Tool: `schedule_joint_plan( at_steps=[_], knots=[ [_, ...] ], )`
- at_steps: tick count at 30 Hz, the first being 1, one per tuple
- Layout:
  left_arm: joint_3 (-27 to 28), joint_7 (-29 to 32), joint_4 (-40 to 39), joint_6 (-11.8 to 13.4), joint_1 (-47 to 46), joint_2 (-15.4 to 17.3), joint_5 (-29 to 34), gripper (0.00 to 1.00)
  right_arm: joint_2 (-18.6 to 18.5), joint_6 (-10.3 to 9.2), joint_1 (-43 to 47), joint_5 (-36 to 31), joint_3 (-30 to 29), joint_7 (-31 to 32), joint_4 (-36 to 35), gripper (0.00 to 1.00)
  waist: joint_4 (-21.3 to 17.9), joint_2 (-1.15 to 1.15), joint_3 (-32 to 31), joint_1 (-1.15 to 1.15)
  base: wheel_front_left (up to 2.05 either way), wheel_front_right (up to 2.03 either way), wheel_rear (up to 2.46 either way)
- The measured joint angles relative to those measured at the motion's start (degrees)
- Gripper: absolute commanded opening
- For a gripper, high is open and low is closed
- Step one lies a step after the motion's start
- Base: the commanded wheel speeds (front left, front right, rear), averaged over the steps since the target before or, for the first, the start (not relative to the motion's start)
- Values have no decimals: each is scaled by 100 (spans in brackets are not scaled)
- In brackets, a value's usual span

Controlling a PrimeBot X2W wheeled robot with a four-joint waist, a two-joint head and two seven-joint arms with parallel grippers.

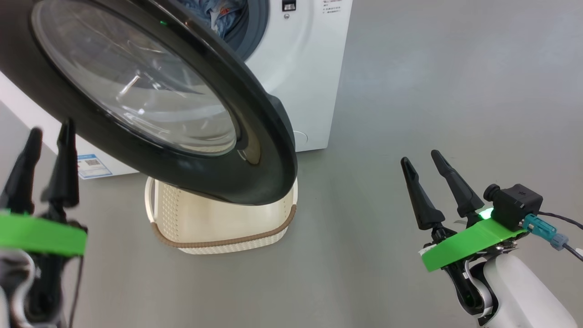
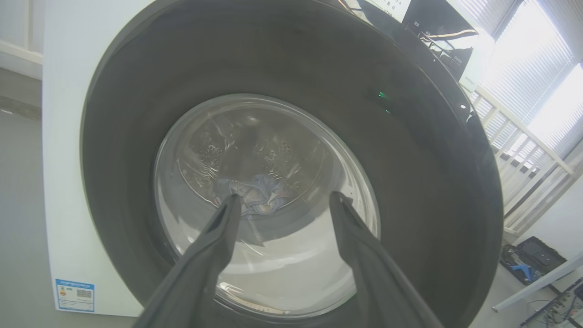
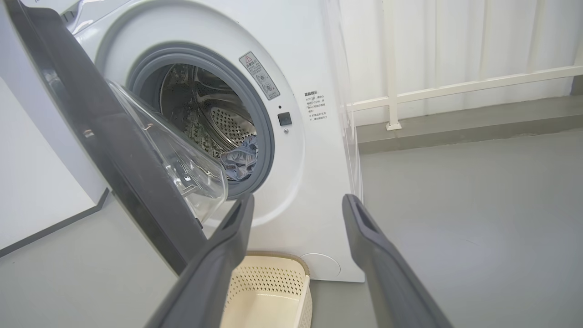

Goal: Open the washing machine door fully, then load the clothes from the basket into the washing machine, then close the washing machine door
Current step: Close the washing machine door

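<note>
Left hand (image 1: 51, 128) and right hand (image 1: 420, 157) splayed, empty — washing machine door (image 1: 255, 114) ajar, blue label (image 1: 94, 165) illegible.

Left tool (image 1: 51, 129) and right tool (image 1: 420, 157), fingers wide apart and upward, both empty.

the head view looks down over the door (image 1: 266, 136) and basket (image 1: 182, 209). the left wrist view faces the door's outer side, close up. the right wrist view, farther back, looks into the drum (image 3: 218, 123). all 3 share the door.
</note>
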Motion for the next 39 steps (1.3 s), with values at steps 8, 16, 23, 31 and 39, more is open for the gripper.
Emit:
schedule_joint_plan(
  at_steps=[8,16,23,31,39],
  knots=[
    [-378,-1798,693,-8,764,109,911,100,-9,0,1,0,-4,0,-14,100,-62,0,-6,0,0,0,0],
    [-481,-2699,1162,13,789,108,1524,100,-89,0,1,0,-2,0,-16,100,-66,0,-49,0,0,0,0],
    [-561,-2875,1515,68,969,-113,1688,100,-112,0,1,0,11,0,-16,100,-110,0,-55,0,0,0,0],
    [-628,-2908,1690,63,1021,-267,1895,100,-124,0,5,0,-2,0,5,100,-59,0,-59,0,0,0,0],
    [-576,-2916,1686,59,1021,-379,2007,100,-132,0,5,0,14,0,35,100,0,0,-106,0,0,0,0]
  ],
)
